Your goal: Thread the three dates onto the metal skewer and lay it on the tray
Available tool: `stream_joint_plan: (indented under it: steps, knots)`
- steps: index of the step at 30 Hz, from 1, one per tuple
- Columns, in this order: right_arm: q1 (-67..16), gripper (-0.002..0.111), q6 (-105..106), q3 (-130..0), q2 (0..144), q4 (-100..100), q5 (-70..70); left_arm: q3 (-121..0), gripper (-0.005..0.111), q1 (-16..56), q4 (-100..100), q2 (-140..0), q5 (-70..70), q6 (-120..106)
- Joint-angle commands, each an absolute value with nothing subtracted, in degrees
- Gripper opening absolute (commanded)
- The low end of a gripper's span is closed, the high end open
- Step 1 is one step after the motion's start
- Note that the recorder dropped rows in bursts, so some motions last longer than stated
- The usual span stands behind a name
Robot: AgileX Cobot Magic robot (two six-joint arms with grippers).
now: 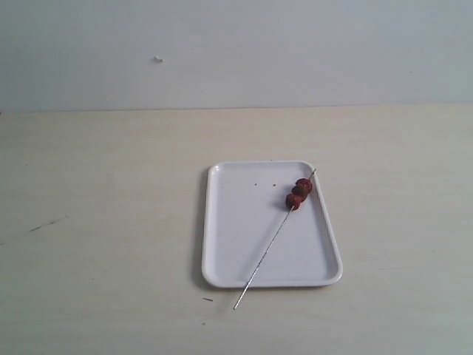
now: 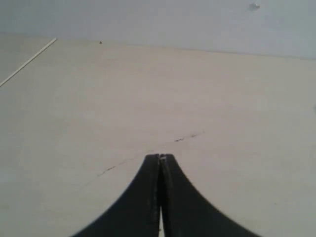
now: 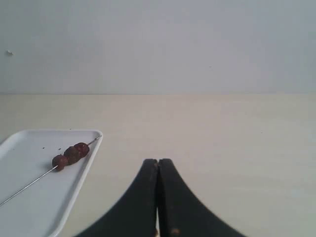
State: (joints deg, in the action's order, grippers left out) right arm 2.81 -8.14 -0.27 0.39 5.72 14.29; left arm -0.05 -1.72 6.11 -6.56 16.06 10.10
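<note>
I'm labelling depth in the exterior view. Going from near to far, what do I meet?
Bare end of the thin grey metal skewer → near rim of the flat white rectangular tray → three wrinkled reddish-brown dates → tray's far rim.

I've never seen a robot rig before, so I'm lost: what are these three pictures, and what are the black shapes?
It is a two-armed robot. One camera off the arms shows the table. The other two sit on the wrists; each black wedge is that arm's gripper, the left gripper and the right gripper, both shut, holding nothing. On the table lies a white tray with a metal skewer across it, three dates threaded near one end; the bare end pokes past the tray's rim.
</note>
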Motion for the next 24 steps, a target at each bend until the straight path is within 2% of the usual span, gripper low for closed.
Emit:
stream_joint_plan:
  steps: [1,10,24]
  knots:
    - [3.08,0.0,-8.06,0.0,0.0,6.05,14.39,0.0,0.0,-1.79,6.89,-5.94,16.24,10.75]
    - [3.08,0.0,-8.17,0.0,0.0,6.05,14.39,0.0,0.0,-1.79,6.98,-0.02,16.24,10.75]
    - [3.08,0.0,-8.03,0.0,0.0,6.05,14.39,0.0,0.0,-1.79,6.98,0.0,16.24,10.75]
